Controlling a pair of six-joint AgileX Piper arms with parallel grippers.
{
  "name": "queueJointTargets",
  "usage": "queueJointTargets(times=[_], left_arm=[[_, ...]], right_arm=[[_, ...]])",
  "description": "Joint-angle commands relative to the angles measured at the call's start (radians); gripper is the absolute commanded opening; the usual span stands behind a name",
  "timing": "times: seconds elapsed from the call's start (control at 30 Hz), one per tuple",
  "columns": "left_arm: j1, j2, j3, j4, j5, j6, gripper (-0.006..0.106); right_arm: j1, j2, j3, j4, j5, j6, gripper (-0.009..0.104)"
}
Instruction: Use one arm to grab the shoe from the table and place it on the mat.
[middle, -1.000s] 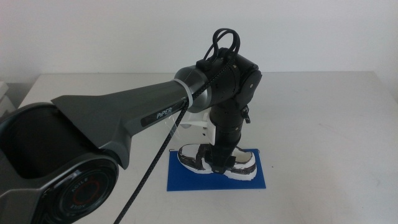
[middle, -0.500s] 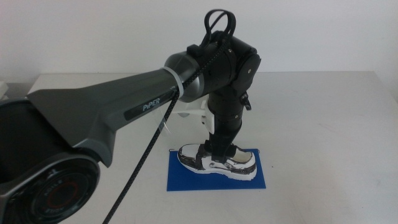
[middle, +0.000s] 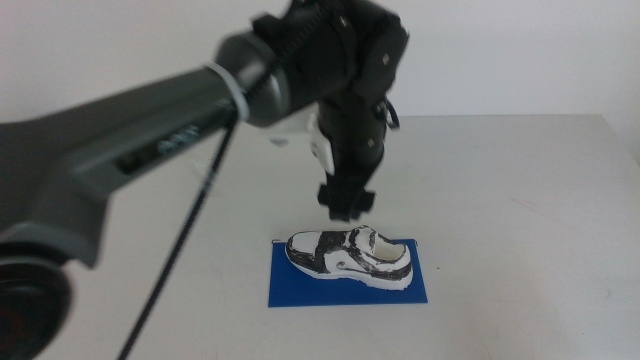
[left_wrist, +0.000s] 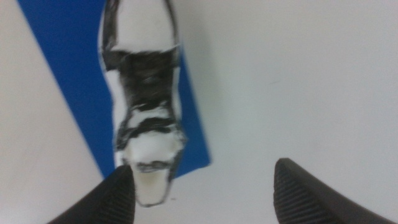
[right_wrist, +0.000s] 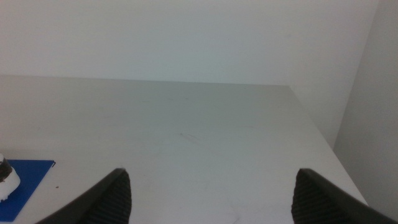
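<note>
One shoe (middle: 350, 258) lies on the mat (middle: 300, 290), frame centre; left gripper (middle: 345, 206) hovers above, jaws wide. Release step; next, retract clear.

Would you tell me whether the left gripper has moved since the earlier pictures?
Yes. The left gripper has risen: earlier it was down at the shoe on the mat; now it hangs open above the shoe, clear of it.

The table (middle: 520, 190) is a plain off-white top running back to a pale wall. A deep blue mat (middle: 290, 288) lies flat on it, near the front, slightly skewed.
</note>
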Motion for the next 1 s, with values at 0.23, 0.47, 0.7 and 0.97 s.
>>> queueJointTargets(times=[0.23,0.47,0.7,0.97], left_arm=[[0.002,-0.222,-0.028,0.26,0.09,0.218,0.074],[0.004,-0.342,-0.028,0.47,0.09,0.524,0.074],[0.015,-0.439,-0.028,0.665,0.09,0.853,0.074],[0.02,-0.461,-0.028,0.838,0.09,1.265,0.074]], right_arm=[[-0.005,-0.02,-0.01,-0.008,-0.079,-0.013,0.066],[-0.005,-0.02,-0.01,-0.008,-0.079,-0.013,0.066],[-0.005,-0.02,-0.01,-0.008,-0.079,-0.013,0.066],[-0.005,-0.02,-0.01,-0.008,-0.079,-0.013,0.066]])
